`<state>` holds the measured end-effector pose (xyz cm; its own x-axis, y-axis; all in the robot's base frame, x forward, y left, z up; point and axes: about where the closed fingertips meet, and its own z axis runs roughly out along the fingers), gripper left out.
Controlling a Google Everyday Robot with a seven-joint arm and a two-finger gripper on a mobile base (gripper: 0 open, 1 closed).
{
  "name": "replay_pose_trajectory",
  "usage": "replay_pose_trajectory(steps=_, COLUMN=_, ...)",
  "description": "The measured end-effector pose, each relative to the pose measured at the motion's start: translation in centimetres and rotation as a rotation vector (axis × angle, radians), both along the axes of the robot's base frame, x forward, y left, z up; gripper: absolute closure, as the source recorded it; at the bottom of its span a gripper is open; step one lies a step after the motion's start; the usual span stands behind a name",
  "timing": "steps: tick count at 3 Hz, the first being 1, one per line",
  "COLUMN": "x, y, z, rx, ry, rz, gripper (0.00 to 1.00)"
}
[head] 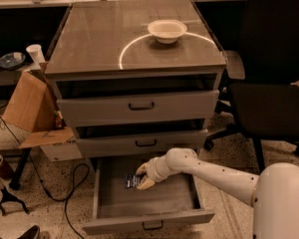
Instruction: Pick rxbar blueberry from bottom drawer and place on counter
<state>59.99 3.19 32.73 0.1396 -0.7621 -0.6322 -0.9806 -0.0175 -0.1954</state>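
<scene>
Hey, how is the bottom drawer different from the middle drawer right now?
The bottom drawer is pulled far out, its grey floor exposed; the middle drawer is open only a crack, its inside hidden. The gripper holds a dark snack bar, lifting it out of the bottom drawer; no contents show in the middle drawer. Both are grey with a small dark handle.
</scene>
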Motion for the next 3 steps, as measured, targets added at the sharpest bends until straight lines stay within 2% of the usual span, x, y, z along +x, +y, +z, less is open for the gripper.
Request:
replay_pose_trajectory(steps=1, x=-2.1, y=-2.2, z=7.2, rx=-0.094, ry=0.020, rz=-0.031, gripper=1.00)
replay_pose_trajectory(steps=2, x=-2.5, y=-3.3, z=15.2, rx=-0.198, ry=0.017, rz=-0.092, gripper=1.00)
replay_pose_trajectory(steps=3, x=-2.5, y=-3.3, z=15.2, rx=-0.198, ry=0.017, rz=-0.092, gripper=1.00)
